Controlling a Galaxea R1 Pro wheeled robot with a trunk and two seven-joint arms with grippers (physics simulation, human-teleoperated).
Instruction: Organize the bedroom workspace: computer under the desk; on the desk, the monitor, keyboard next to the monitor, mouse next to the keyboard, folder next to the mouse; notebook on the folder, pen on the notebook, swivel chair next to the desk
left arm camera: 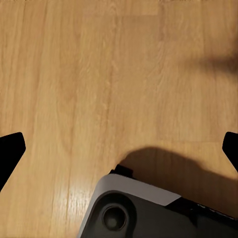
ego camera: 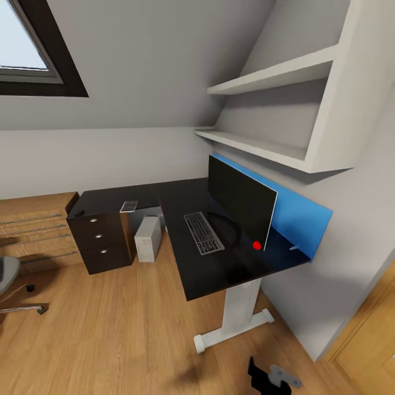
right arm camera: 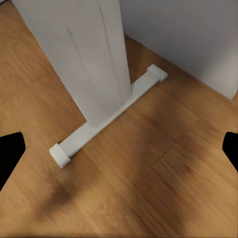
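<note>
The desk (ego camera: 181,274) has a glossy black L-shaped top on a white leg (right arm camera: 94,59). On it the monitor (ego camera: 241,206) stands upright, with the keyboard (ego camera: 203,232) flat just in front. The notebook (ego camera: 129,206) lies on the far wing above the drawers (ego camera: 101,241). Beneath the top, on the floor, stands the computer (ego camera: 148,238). Part of the swivel chair (ego camera: 8,277) shows at the left edge. Folder and pen are out of view. My right gripper (right arm camera: 119,148) is open and faces the desk's foot. My left gripper (left arm camera: 119,148) is open over bare floor.
A blue back panel (ego camera: 299,219) rises behind the monitor, and a red dot (ego camera: 257,245) sits by the screen's near corner. White shelves (ego camera: 274,77) hang above. A light wood cabinet (ego camera: 33,225) stands left of the drawers. Wood floor (ego camera: 120,340) lies open before the desk.
</note>
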